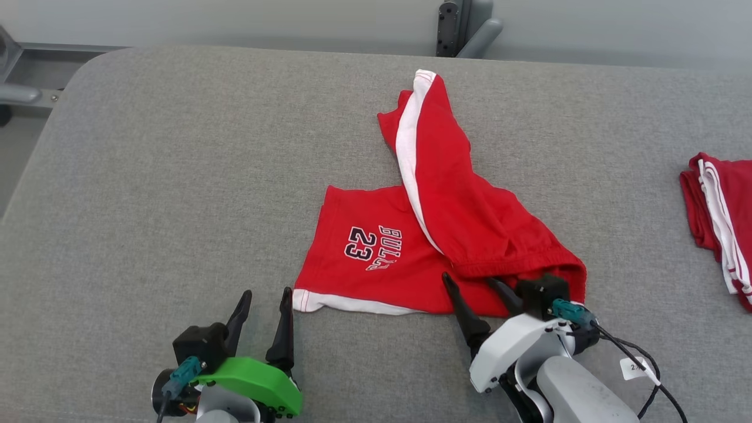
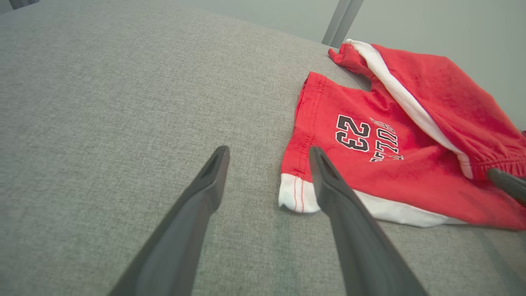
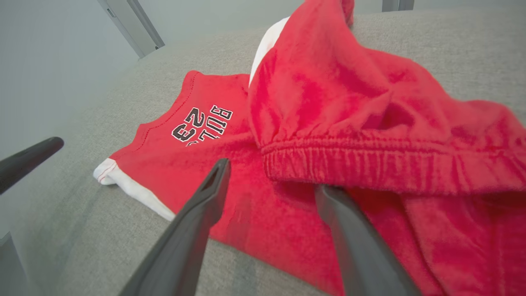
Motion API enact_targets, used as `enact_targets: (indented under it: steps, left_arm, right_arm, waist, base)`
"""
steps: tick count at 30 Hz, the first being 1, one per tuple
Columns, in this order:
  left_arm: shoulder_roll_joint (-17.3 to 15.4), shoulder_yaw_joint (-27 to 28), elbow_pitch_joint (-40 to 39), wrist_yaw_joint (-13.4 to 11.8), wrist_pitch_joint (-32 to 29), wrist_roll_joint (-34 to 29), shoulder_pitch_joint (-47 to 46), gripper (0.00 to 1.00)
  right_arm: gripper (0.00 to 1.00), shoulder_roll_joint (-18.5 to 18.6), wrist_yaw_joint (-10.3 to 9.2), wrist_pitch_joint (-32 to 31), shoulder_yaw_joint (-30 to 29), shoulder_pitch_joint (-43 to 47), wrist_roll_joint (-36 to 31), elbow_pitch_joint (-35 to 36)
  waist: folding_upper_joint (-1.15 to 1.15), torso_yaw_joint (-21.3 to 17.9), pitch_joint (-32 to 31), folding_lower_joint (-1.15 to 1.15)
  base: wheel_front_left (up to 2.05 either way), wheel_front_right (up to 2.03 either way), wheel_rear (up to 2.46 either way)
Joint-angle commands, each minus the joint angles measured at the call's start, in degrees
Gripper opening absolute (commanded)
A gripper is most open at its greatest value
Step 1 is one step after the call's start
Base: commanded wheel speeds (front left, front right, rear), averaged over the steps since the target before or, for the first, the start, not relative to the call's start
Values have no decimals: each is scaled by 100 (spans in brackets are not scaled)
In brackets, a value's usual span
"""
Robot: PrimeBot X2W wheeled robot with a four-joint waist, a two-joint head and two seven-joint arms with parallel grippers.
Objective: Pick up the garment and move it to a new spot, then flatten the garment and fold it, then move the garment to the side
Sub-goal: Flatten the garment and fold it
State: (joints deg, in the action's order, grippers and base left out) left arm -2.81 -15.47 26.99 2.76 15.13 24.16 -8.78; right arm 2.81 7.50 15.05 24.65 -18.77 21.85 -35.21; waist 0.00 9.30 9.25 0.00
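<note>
The garment (image 1: 429,235) is a pair of red shorts with white trim and "BULLS 23" print, lying on the grey table (image 1: 176,176). One leg lies flat; the other leg is flipped diagonally over it toward the far side. My left gripper (image 1: 264,299) is open just left of the white hem corner (image 2: 294,193), holding nothing. My right gripper (image 1: 470,282) is open at the near edge of the shorts (image 3: 328,123), its fingers (image 3: 205,201) resting over the red cloth by the elastic waistband (image 3: 370,168), with no cloth pinched between them.
A second folded red and white garment (image 1: 719,223) lies at the table's right edge. A grey bracket (image 1: 464,26) stands behind the table's far edge. Open grey surface stretches left of the shorts.
</note>
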Motion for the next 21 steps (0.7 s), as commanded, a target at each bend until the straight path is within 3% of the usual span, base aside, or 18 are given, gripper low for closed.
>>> enact_targets:
  steps: [1, 2, 3, 10, 14, 17, 18, 19, 21]
  left_arm:
    - [-20, 5, 14, 24, -3, 7, -42, 100]
    - [-20, 12, 26, 28, -4, -7, -21, 100]
    - [-20, 32, 33, 28, -4, 12, -1, 100]
    - [-20, 24, 77, 66, -4, 41, 81, 100]
    - [-20, -62, 98, 79, -4, 37, 88, 100]
    - [-21, -130, 142, 94, -4, 34, 86, 100]
    - [-20, -172, 181, 99, -4, 41, 98, 100]
    - [-20, -200, 201, 103, -4, 53, 103, 100]
    - [-20, -237, 241, 105, -4, 71, 114, 100]
  right_arm:
    - [45, 23, -3, 16, -44, -56, 64, 43]
    - [19, 23, -3, 16, -58, -48, 72, 61]
    - [0, 23, -3, 16, -70, -38, 115, 101]
    - [0, 26, -3, 16, -546, -131, 474, 388]
    - [0, 29, -3, 16, -1476, -429, 648, 303]
    - [0, 22, -3, 16, -2323, -740, 425, -136]
    - [44, 40, -3, 16, -2642, -839, 311, -386]
    - [100, 106, -3, 15, -2936, -944, 135, -700]
    - [100, 176, -3, 17, -3497, -1168, -226, -1232]
  waist:
    - [0, 84, 39, 0]
    - [0, 96, 40, 0]
    - [0, 106, 43, 0]
    - [0, 118, 19, 0]
    - [0, 110, -10, 0]
    - [0, 113, -25, 0]
    - [0, 114, -35, 0]
    - [0, 118, -50, 0]
    - [0, 129, -81, 0]
  base:
    - [0, 0, 0]
    - [0, 0, 0]
    - [0, 0, 0]
    - [0, 0, 0]
    - [0, 0, 0]
    - [0, 0, 0]
    - [0, 0, 0]
    - [0, 0, 0]
    - [0, 0, 0]
